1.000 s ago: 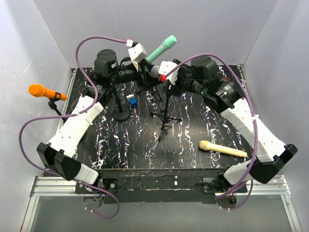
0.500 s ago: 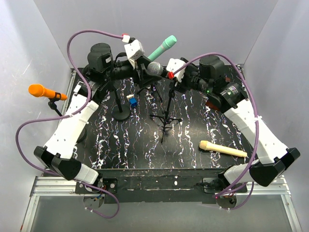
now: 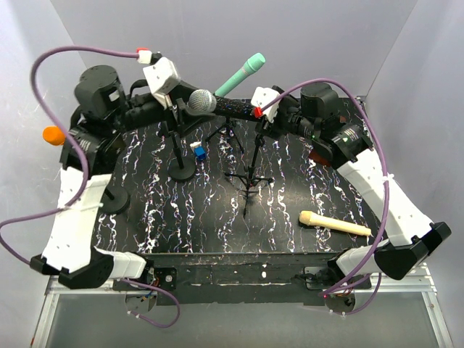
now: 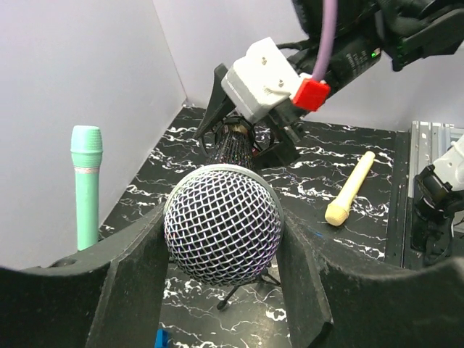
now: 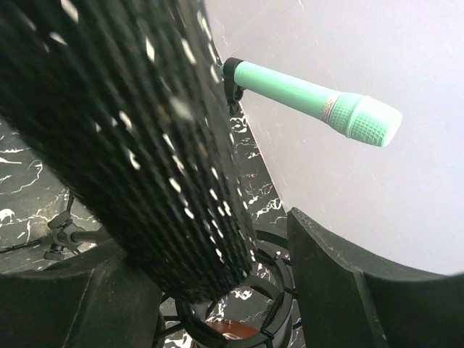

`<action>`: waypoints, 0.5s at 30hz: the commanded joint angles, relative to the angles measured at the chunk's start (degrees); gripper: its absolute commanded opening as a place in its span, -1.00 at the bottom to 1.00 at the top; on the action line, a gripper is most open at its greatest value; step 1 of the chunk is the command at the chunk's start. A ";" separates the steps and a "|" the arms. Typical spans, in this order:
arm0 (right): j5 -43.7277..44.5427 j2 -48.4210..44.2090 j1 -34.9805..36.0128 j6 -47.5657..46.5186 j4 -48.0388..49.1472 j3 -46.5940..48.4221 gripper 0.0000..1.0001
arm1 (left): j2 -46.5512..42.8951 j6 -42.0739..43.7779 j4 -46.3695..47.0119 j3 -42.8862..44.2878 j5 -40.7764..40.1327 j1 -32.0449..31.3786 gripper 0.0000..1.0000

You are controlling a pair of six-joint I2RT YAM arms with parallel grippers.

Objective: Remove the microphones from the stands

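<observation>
The left gripper [image 3: 185,109] pinches the mesh head of the black microphone [image 4: 222,226] between both fingers, high over the far middle of the table [image 3: 290,192]; the handle runs right to the right gripper [image 5: 217,290], whose fingers flank its tail end and a clip ring [image 5: 192,319], though whether they press cannot be told; the tripod stand [image 3: 249,168] sits below; a green microphone [image 3: 243,72] slants behind; a cream microphone [image 3: 335,223] lies near right.

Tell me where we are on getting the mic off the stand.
Done: left tool is clamped on the microphone by its mesh head. In hand: its handle runs between the fingers of the right tool, end just above the clip ring. Left: draw it clear of the stand; I can't confirm it's free.
</observation>
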 commanded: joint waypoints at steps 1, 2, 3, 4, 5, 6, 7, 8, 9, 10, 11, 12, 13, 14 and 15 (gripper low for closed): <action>-1.41 0.45 -0.59 1.61 -6.74 0.68 0.41 | -3.51 3.01 -7.49 5.21 -5.47 0.19 -1.00; -1.94 0.36 -0.59 1.78 -6.74 0.77 0.42 | -3.08 3.89 -8.71 7.05 -6.53 0.19 -1.00; -2.55 0.19 -0.59 1.96 -6.56 0.95 0.43 | -2.73 5.20 -10.64 8.89 -7.15 0.19 -1.00; -3.69 0.01 -0.50 2.31 -6.56 1.12 0.46 | -2.03 6.87 -12.57 10.83 -7.33 0.19 -1.00; -4.83 -0.25 -0.59 2.57 -6.56 1.38 0.50 | -1.67 8.10 -14.25 11.80 -7.86 0.19 -1.00; -6.24 -0.60 -0.59 3.01 -6.30 1.82 0.55 | -1.84 8.81 -14.78 11.55 -8.30 0.19 -1.00; -7.64 -1.04 -0.50 3.54 -6.04 2.09 0.61 | -2.45 8.99 -14.62 10.07 -8.74 0.10 -1.00; -9.40 -1.39 -0.50 4.24 -5.95 2.53 0.67 | -3.24 8.65 -13.74 7.53 -8.92 0.10 -1.00; -12.20 -1.66 -0.42 4.59 -6.47 3.14 0.74 | -3.69 7.95 -12.95 6.03 -8.83 0.10 -1.00; -14.58 -1.83 -0.50 4.60 -7.43 3.93 0.82 | -3.87 7.25 -12.16 4.79 -8.66 0.10 -1.00; -17.04 -2.36 -0.42 5.12 -7.70 4.37 0.89 | -3.95 6.80 -11.63 3.83 -8.31 0.10 -1.00; -20.72 -2.63 -0.50 6.87 -7.44 5.25 0.97 | -3.78 6.02 -10.23 2.34 -7.69 0.10 -1.00; -22.49 -2.45 -0.33 8.19 -7.79 6.04 0.97 | -3.78 5.83 -9.26 1.63 -7.25 0.19 -1.00; -24.16 -2.02 -0.07 9.42 -7.97 7.18 0.97 | -3.52 5.57 -8.47 1.01 -6.73 0.10 -1.00; -25.40 -1.40 0.20 10.74 -8.49 8.58 0.97 | -3.25 5.22 -7.59 0.65 -6.20 0.10 -1.00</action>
